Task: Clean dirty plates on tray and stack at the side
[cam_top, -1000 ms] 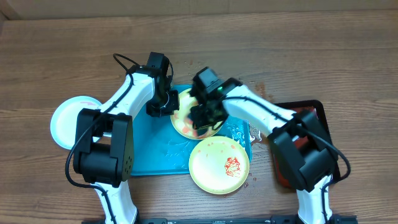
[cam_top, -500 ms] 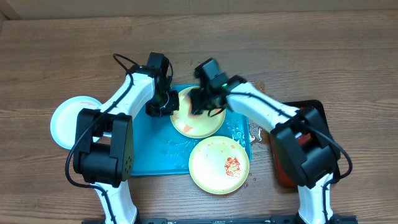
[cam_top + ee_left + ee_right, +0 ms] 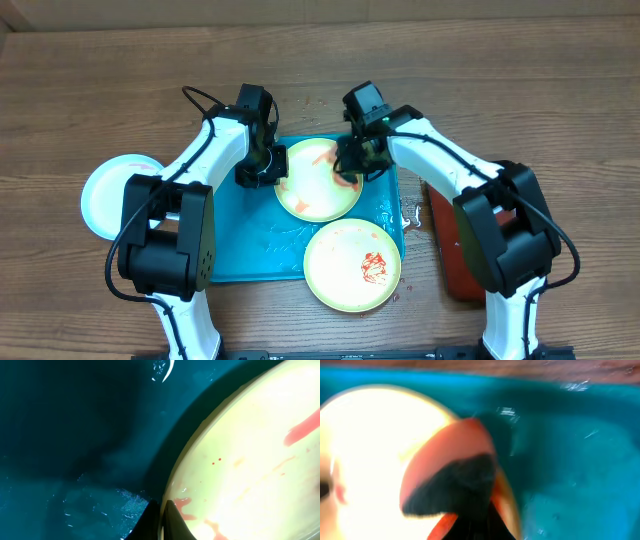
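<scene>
Lime-green-rimmed round plastic plate (image 3: 312, 192), pale in the centre and streaked with red sauce, lies at the far side of the large turquoise rectangular plastic tray (image 3: 240, 240), between the two grippers. The left gripper (image 3: 262, 168) sits at its left rim. In the left wrist view the fingertips (image 3: 161, 521) are drawn close together right at that edge, so I judge them pinched on the rim to steady the plate. The right gripper (image 3: 353, 160) is over the plate's far-right part, clenched on an orange wiping pad (image 3: 452, 452), though that wrist view is blurred.

From the pad, the visible smears lie leftward and toward the robot, so the wipe must travel that way. The right arm is the one placed for it. Being round, the plate has no long axis, while the tray's runs left to right.

Count: three plates.
- Two are lime-green; the second lime-green plate (image 3: 353, 265) overhangs the tray's near-right edge.
- One light-blue plate (image 3: 105, 200) sits on the wooden table (image 3: 520, 90), left of the tray.

Two trays: the turquoise one and a dark red-brown tray (image 3: 452, 270) at right.
</scene>
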### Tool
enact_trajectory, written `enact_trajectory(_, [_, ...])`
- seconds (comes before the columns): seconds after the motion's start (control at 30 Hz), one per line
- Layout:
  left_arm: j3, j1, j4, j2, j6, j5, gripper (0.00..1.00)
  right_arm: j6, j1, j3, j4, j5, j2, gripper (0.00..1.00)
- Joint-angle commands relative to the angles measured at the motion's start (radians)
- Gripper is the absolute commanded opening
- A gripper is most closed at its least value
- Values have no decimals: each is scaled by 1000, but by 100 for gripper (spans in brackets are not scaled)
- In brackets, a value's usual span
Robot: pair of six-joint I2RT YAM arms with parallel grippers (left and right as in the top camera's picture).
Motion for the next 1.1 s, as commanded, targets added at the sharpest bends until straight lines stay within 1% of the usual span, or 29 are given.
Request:
enact_trajectory(0.0, [-3, 11, -9, 16, 0, -41, 4, -86, 66, 103, -80, 64, -115, 4])
enact_trajectory(0.07, [-3, 11, -9, 16, 0, -41, 4, -75, 84, 154, -167, 120, -154, 4])
enact_trajectory(0.3, [-3, 11, -10, 16, 0, -41, 4, 78, 68, 257, -530, 349, -289, 4])
enact_trajectory(0.37, [-3, 11, -9, 15, 0, -45, 4, 151, 29, 257, -686, 371, -334, 4])
enact_trajectory(0.47, [-3, 11, -10, 6, 0, -45, 4, 185, -4, 257, -774, 371, -348, 4])
enact_trajectory(0.63, [-3, 11, -10, -75, 0, -56, 4, 221, -45, 255, -812, 363, -348, 4])
enact_trajectory(0.77, [-2, 11, -37, -172, -11, -122, 4, 246, -62, 226, -789, 363, -348, 4])
enact_trajectory(1.07, [-2, 10, -141, -359, -10, -198, 4, 295, -143, 31, -705, 360, -348, 4])
